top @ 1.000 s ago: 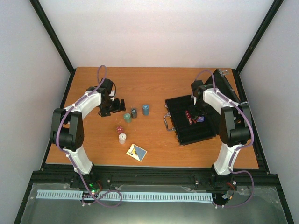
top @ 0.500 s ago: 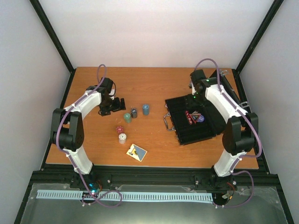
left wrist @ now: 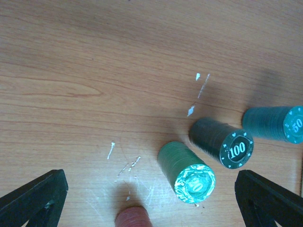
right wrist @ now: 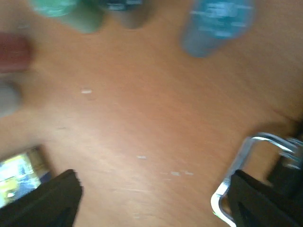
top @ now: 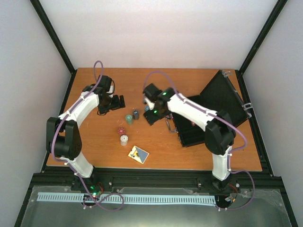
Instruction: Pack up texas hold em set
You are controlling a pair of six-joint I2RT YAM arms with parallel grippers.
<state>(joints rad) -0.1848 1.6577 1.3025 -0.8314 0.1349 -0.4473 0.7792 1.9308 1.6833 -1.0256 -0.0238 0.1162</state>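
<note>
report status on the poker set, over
Left tool open, empty, at chips. Right tool open, empty. Case open; chips, cards outside it. Nothing blocking.

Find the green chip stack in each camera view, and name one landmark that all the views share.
Top view: the green chip stack stands a little left of centre.
Left wrist view: it is at lower centre, seen from the side.
Right wrist view: it is at the top left edge, blurred and cut off.
Shared landmark: the dark chip stack stands just to its right in every view.
</note>
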